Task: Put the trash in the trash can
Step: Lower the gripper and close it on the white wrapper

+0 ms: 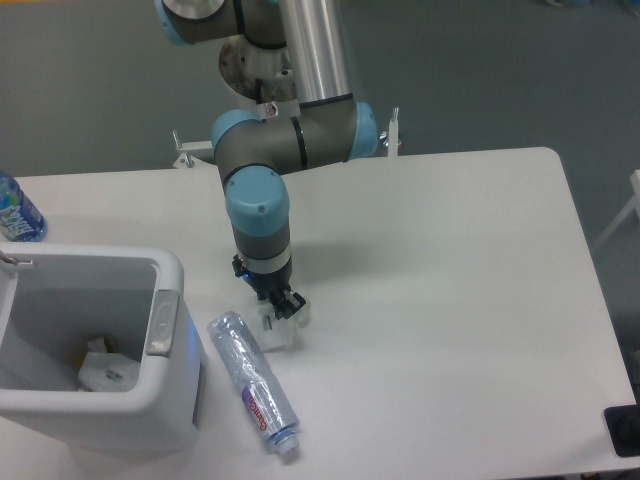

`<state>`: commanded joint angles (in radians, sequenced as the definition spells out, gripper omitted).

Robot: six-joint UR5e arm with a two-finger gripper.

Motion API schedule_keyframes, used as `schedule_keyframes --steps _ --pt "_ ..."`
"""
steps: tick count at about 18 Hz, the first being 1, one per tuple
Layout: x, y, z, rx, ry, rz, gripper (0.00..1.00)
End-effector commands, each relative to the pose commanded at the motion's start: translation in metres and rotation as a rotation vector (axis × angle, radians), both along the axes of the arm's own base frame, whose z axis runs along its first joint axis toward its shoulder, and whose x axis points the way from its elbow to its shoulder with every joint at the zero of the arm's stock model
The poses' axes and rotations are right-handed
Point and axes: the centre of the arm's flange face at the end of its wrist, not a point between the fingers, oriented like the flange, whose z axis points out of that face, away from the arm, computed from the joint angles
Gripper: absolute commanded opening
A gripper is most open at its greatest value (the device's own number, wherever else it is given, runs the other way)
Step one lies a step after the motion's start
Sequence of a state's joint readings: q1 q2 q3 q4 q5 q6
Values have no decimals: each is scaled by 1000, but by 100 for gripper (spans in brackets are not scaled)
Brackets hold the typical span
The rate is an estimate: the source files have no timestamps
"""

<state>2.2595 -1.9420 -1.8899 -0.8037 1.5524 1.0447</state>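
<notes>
The gripper (276, 300) points straight down onto the crumpled white wrapper (280, 326) near the middle of the table (450, 300); whether its jaws are clamped on the paper or only around it, I cannot tell. The crushed bottle (254, 382) lies flat at about seven o'clock from the wrapper, just beside the trash can (160, 330), which stands at nine o'clock and holds some white scraps (105, 368). A blue-labelled bottle (14, 212) stands at the table's far left edge

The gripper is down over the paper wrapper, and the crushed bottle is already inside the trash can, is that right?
Not quite. The gripper is down over the paper wrapper, but the camera view shows the crushed bottle lying on the table beside the trash can, not inside it.
</notes>
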Motion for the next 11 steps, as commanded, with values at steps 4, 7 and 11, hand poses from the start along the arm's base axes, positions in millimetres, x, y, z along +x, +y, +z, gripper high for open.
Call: schedule_keyframes --steps 4,7,11 --pt "-15 -1 22 15 7 36 0" --pt "-37 3 60 148 -41 145 0" --pt "-88 27 154 464 -204 365 0"
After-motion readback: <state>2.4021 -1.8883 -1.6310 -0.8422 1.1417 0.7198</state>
